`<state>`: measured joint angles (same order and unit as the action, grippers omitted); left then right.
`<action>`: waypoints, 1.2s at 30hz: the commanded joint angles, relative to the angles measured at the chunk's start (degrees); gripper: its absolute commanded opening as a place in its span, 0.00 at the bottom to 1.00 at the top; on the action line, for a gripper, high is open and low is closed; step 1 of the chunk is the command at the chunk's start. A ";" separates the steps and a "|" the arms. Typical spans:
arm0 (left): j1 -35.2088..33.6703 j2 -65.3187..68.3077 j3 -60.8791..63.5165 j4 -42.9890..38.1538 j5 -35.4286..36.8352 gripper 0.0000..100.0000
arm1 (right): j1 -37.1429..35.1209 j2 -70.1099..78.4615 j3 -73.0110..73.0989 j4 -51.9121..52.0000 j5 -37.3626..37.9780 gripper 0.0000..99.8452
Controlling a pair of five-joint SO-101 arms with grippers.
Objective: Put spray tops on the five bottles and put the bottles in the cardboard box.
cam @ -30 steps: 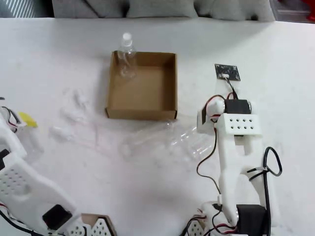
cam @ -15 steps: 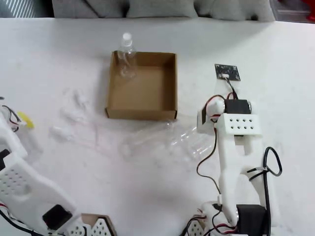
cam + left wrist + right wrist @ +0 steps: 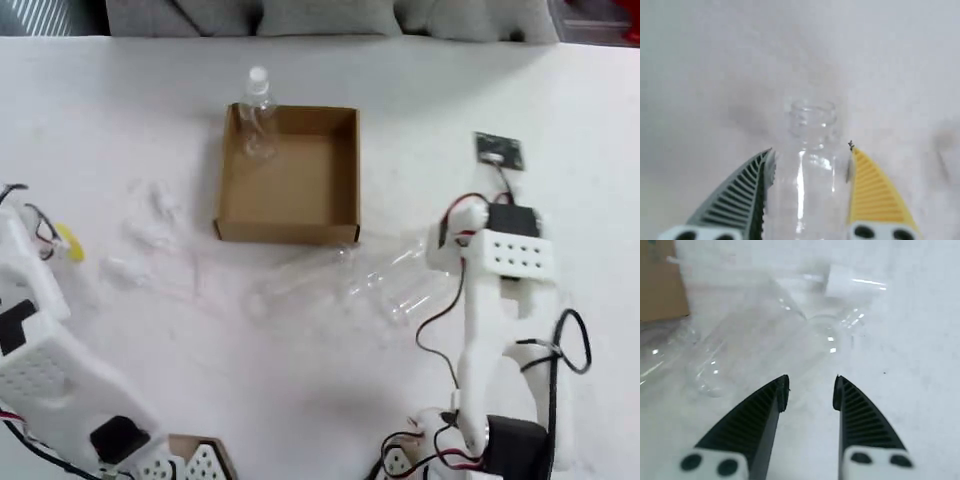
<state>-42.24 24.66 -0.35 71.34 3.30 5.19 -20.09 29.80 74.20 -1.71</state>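
A clear bottle (image 3: 812, 125) with an open neck and no spray top stands between the grey and yellow fingers of my left gripper (image 3: 810, 152), which is shut on its body at the table's left edge; the yellow finger (image 3: 68, 240) shows beside the left arm. My right gripper (image 3: 810, 386) is open just short of several clear bottles (image 3: 765, 335) lying on the table (image 3: 340, 280). One bottle with a white spray top (image 3: 257, 105) stands in the far left corner of the cardboard box (image 3: 340, 175). Loose clear spray tops (image 3: 150, 225) lie left of the box.
The right arm (image 3: 500, 290) stretches along the right side, with a small dark board (image 3: 498, 150) beyond it. The box's brown corner (image 3: 657, 285) lies past the lying bottles. White table spreads in front of the bottles.
The right arm has shifted to the right, but the lying bottles near it stayed where they were. The left arm with its yellow finger edged a little to the right.
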 commanded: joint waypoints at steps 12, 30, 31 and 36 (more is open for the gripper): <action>21.76 -23.78 25.85 -6.77 5.54 0.02 | 19.56 1.54 -0.62 -4.97 4.40 0.13; 21.41 -39.25 43.78 -21.45 5.19 0.02 | 12.97 14.29 -2.90 -22.64 -18.64 0.13; 21.41 -39.25 43.78 -21.45 5.19 0.02 | 12.09 14.46 -3.69 -22.02 -19.25 0.13; 21.41 -39.25 43.78 -21.54 5.10 0.02 | 8.66 19.12 -8.44 -19.21 -22.51 0.15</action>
<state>-21.58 -11.38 43.60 50.95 8.22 16.00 -3.47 26.64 53.71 -21.58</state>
